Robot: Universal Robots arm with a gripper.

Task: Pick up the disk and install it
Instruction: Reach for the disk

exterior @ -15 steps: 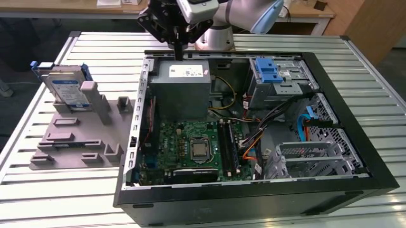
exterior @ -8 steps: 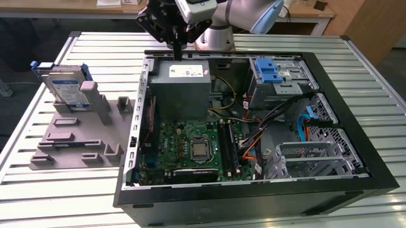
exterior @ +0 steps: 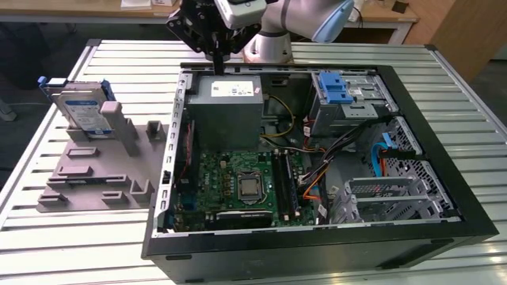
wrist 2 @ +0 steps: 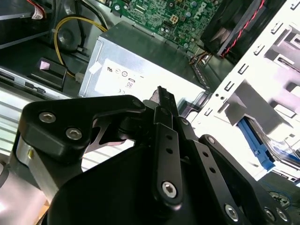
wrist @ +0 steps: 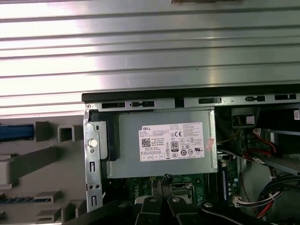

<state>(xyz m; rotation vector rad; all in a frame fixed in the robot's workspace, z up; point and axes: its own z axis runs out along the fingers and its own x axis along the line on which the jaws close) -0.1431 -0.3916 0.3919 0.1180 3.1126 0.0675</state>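
Note:
The disk [exterior: 85,113] stands upright on its edge in a grey holder [exterior: 95,172] on the table, at the exterior view's left of the open computer case [exterior: 317,249]. It is silver with a blue-and-white label and blue rails; one blue rail [wrist: 16,132] also shows in the first wrist view. My gripper [exterior: 218,58] hangs over the far rim of the case, above the grey power supply box [exterior: 230,107], well apart from the disk. Its black fingers [wrist 2: 161,101] are pressed together with nothing between them.
Inside the case lie a green motherboard [exterior: 241,184], bundles of cables [exterior: 348,148] and a silver drive cage with a blue latch [exterior: 341,89]. More metal cages [exterior: 396,196] sit at the case's right. The ribbed metal table [exterior: 127,237] surrounds the case.

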